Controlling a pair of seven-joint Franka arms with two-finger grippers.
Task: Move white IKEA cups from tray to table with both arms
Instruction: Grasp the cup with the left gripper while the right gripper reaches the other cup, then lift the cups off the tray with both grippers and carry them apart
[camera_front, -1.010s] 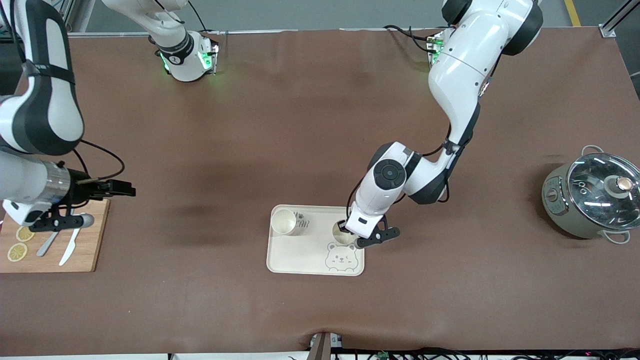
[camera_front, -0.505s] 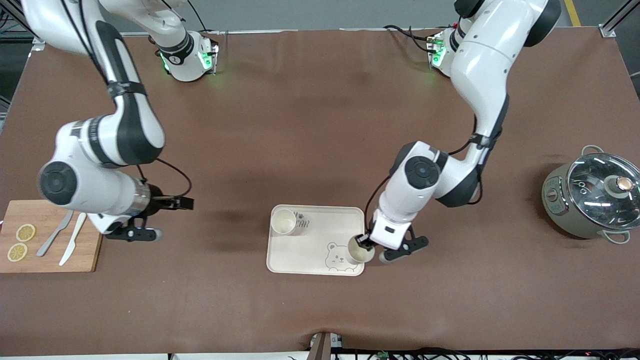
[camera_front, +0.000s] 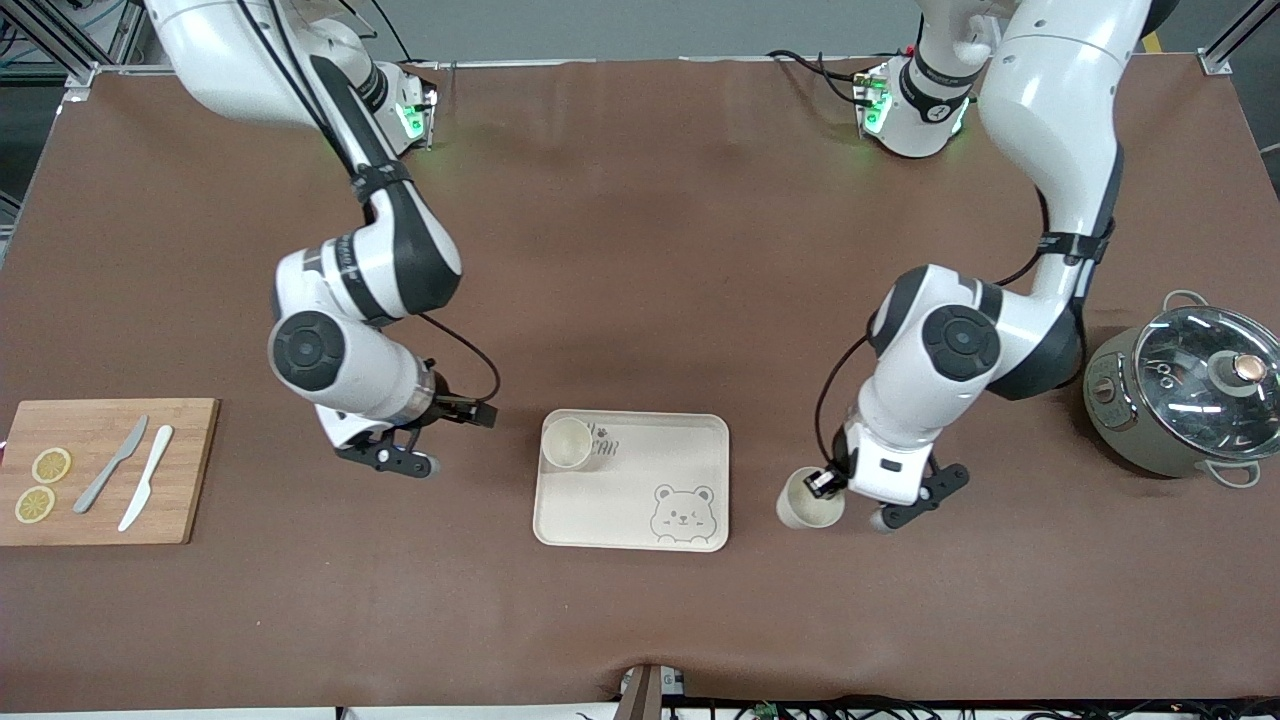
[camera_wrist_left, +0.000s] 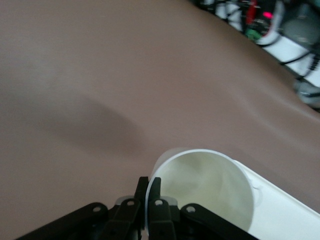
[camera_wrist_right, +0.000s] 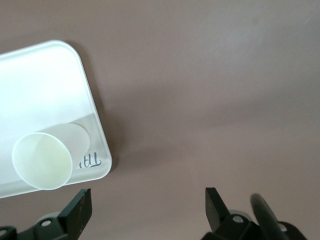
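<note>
One white cup (camera_front: 568, 443) stands in the corner of the cream bear tray (camera_front: 640, 505) that lies toward the right arm's end and the robots' bases. It shows in the right wrist view (camera_wrist_right: 42, 160) on the tray (camera_wrist_right: 45, 85). My left gripper (camera_front: 825, 483) is shut on the rim of the second white cup (camera_front: 808, 503). It holds that cup over the brown table just beside the tray, toward the left arm's end. In the left wrist view my left gripper (camera_wrist_left: 150, 189) pinches the cup's wall (camera_wrist_left: 210, 190). My right gripper (camera_front: 478, 412) is open and empty, beside the tray; its own view shows it (camera_wrist_right: 147, 200).
A wooden cutting board (camera_front: 185, 470) with two knives and lemon slices lies at the right arm's end. A grey pot with a glass lid (camera_front: 1185, 390) stands at the left arm's end. The tray's edge shows in the left wrist view (camera_wrist_left: 285, 212).
My left gripper has carried its cup off the tray and past its edge toward the left arm's end. My right arm has swung from the cutting board to beside the tray.
</note>
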